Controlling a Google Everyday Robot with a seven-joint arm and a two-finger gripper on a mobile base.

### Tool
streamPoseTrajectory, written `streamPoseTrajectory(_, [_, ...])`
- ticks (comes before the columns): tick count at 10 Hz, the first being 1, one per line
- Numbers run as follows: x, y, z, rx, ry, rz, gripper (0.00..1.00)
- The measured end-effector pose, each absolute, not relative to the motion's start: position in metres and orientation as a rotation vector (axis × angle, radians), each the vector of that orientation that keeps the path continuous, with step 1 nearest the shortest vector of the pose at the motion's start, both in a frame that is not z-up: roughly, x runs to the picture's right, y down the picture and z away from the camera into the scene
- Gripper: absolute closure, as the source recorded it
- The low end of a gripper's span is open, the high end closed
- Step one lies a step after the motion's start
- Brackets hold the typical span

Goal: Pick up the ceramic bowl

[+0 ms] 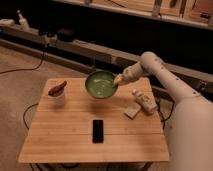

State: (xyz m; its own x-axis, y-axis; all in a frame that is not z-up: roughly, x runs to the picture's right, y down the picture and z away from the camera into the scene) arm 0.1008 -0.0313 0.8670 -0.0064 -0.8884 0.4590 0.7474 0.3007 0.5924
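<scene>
The ceramic bowl (101, 84) is round, shallow and glossy green, with a lighter mottled inside. It hangs tilted above the far middle of the wooden table (75, 135), its inside facing the camera. My gripper (118, 80) is at the bowl's right rim and is shut on it, holding it clear of the tabletop. My white arm (165, 75) reaches in from the right.
A small white cup (58, 95) with a reddish-brown item stands at the table's far left. A black phone (98, 130) lies near the middle front. A tan block (132, 110) and a small white object (144, 101) lie at the right. A dark shelf runs behind.
</scene>
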Motion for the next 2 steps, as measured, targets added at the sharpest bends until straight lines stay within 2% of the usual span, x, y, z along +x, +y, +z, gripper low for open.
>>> streamPoseTrajectory(2, [0.1161, -0.0313, 0.8564, 0.187, -0.916, -1.281, 1.0])
